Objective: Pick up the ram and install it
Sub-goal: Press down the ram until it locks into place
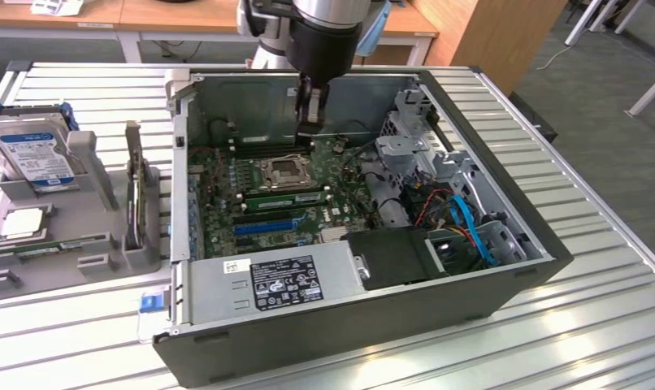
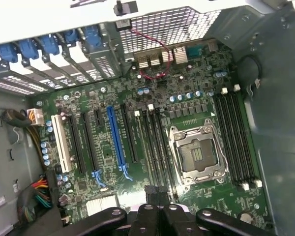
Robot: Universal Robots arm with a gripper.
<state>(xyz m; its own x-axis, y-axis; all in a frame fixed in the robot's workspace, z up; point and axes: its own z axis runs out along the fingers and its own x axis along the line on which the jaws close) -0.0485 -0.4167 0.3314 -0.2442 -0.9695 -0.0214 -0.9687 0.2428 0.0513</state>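
Note:
A long green stick with pale patches, the ram (image 1: 288,199) by its look, stands on edge in the black slots beside the empty processor socket (image 1: 282,170) inside the open computer case (image 1: 305,325). My gripper (image 1: 309,138) hangs down into the case on the other side of the socket, over the back of the motherboard and apart from that stick. In the wrist view my gripper (image 2: 157,196) is shut with nothing between the fingertips, above the end of the slots (image 2: 156,147) beside the socket (image 2: 195,155).
To the exterior view's left, a grey holder (image 1: 89,264) carries a silver hard drive with a blue label (image 1: 32,154), a square silver chip (image 1: 22,223), an upright card (image 1: 136,195) and a thin green strip (image 1: 48,245). The case holds a power supply (image 1: 279,280) and blue cables (image 1: 469,223).

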